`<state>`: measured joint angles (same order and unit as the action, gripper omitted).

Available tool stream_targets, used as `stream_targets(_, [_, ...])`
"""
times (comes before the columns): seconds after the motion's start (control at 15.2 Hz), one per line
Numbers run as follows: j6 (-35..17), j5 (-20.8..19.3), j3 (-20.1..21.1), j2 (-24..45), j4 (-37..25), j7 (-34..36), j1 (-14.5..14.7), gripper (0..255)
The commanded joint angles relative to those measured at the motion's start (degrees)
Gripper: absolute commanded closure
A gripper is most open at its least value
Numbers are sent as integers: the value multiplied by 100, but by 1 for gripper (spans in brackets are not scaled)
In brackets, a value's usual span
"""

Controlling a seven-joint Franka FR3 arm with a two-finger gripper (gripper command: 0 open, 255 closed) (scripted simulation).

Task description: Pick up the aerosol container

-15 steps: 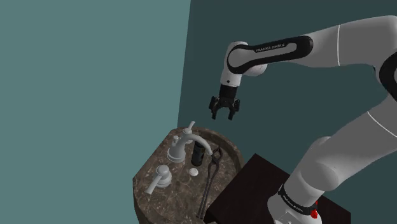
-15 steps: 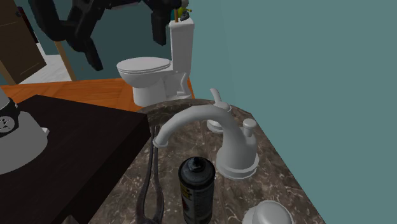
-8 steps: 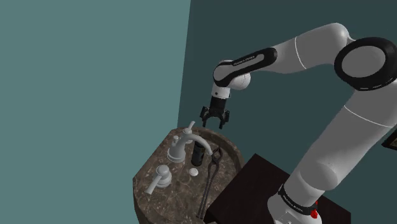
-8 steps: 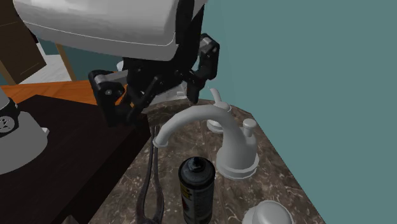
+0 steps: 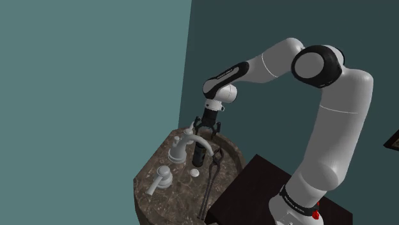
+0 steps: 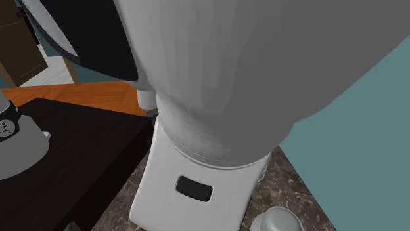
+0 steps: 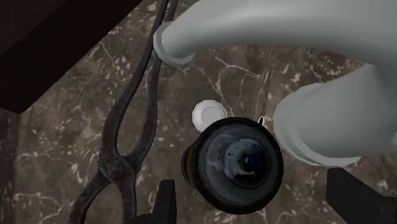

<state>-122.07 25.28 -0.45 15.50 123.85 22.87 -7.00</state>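
The gripper point(image 5: 206, 133) is hanging directly above the black spray can point(image 7: 235, 164), which is standing upright on the marble counter point(image 7: 63, 159) just beside the faucet point(image 7: 331, 121), its long axis pointing up between wide-spread fingers that are touching nothing, so a straight descent seems needed.

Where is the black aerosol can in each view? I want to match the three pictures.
Shoulder view: the black can stands on the marbled counter, beside the grey faucet, just under the pincer.
Wrist view: the can, seen from above, is between the open fingers.
Second exterior view: the white arm blocks the counter's middle.
Shared landmark: the marbled counter.
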Motion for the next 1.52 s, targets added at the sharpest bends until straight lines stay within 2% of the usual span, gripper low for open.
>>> stream_targets(0.0, [-127,209,1,425,-200,22,-51,0])
stream_targets(0.66, [-540,355,55,903,-229,-197,-67,0])
stream_targets(0.73, [-537,354,55,893,-223,-193,-65,255])
stream_targets(1.45, [-434,316,39,774,-214,-140,-61,255])
